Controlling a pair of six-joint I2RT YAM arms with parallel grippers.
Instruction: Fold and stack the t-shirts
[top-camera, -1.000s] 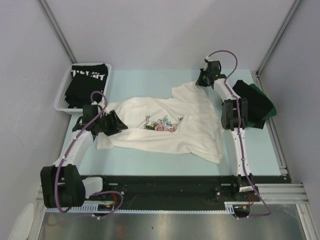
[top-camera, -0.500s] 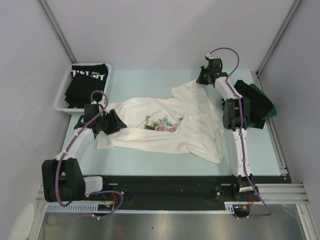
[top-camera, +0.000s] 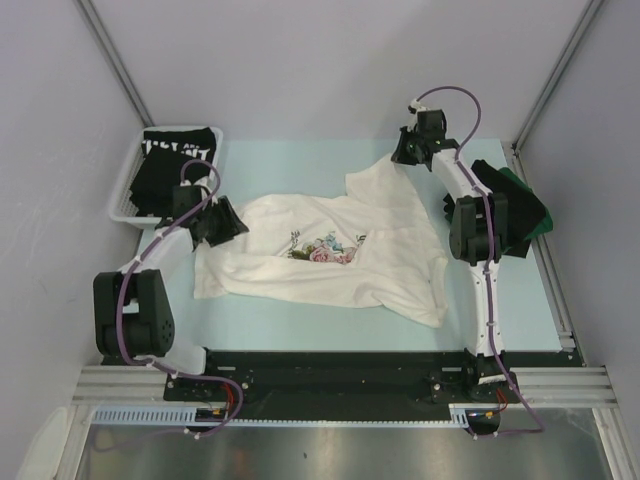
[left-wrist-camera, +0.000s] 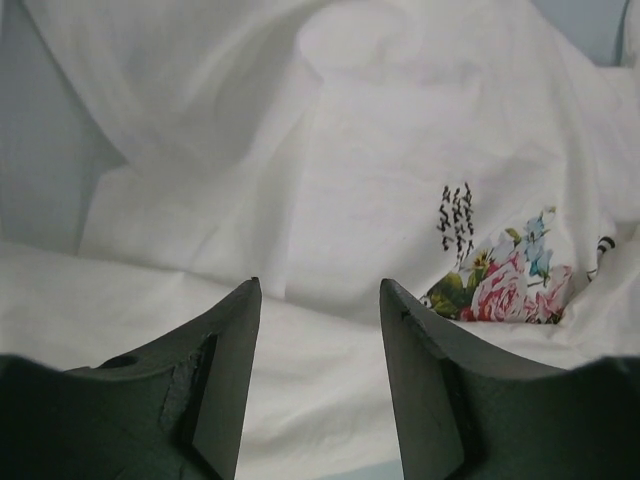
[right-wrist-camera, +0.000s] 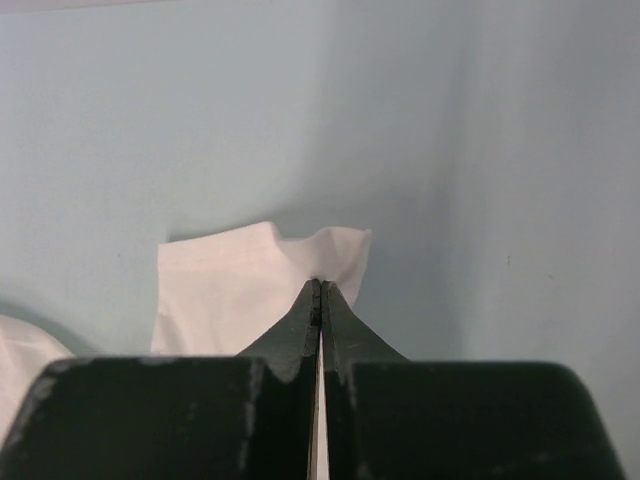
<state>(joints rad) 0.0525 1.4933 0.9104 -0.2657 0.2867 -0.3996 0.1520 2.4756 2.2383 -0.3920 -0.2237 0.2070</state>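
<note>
My right gripper (right-wrist-camera: 320, 284) pinches a far corner of the white t-shirt (top-camera: 330, 262), probably to pull it flat; my left gripper (left-wrist-camera: 318, 286) hangs spread over its left side.

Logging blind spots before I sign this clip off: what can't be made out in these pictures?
- Script on the white t-shirt: too small and blurred, left wrist and top views.
- Lettering on the black t-shirt in the basket: cut by its fold, top view.
- The dark stack: partly behind the right arm; shirt count unclear.
- The right gripper, shut on the white t-shirt: its fingers hide how much cloth is pinched.
</note>
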